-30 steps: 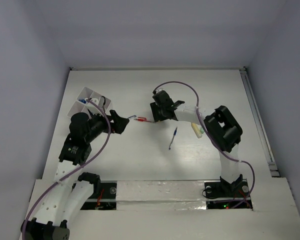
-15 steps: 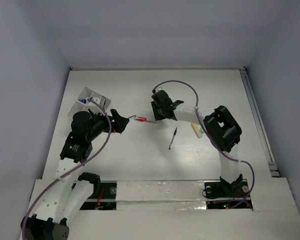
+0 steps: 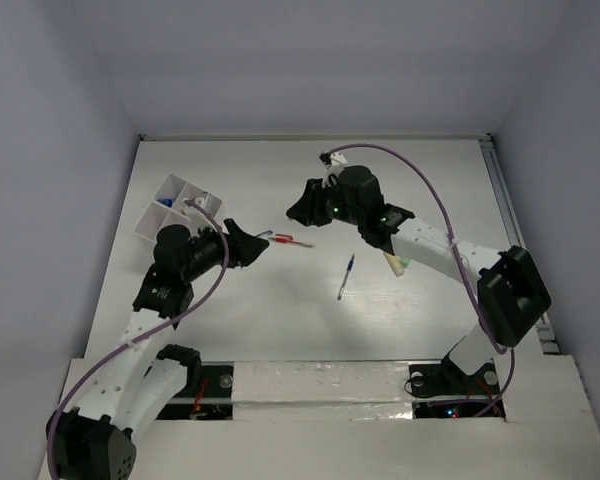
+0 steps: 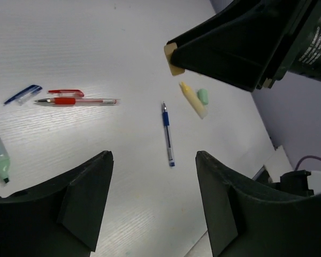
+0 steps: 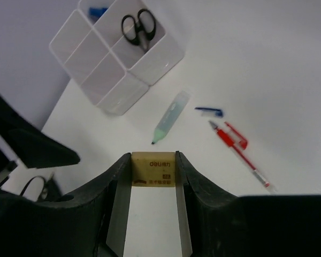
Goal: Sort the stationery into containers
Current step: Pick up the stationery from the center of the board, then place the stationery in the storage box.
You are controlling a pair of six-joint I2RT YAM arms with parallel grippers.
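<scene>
Eraser carry: the right tool point(image 5: 153, 160) clamps the tan eraser point(image 5: 153, 172), lower centre of its wrist view. Best steer it to the open left tool and let go once that has closed on it. The left tool point(image 4: 152, 163) gapes, empty.

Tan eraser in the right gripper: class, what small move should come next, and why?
Probably hand the tan eraser, clamped in the right gripper, to the left gripper: it hangs short of the white organiser, and the left gripper is open and empty.
</scene>
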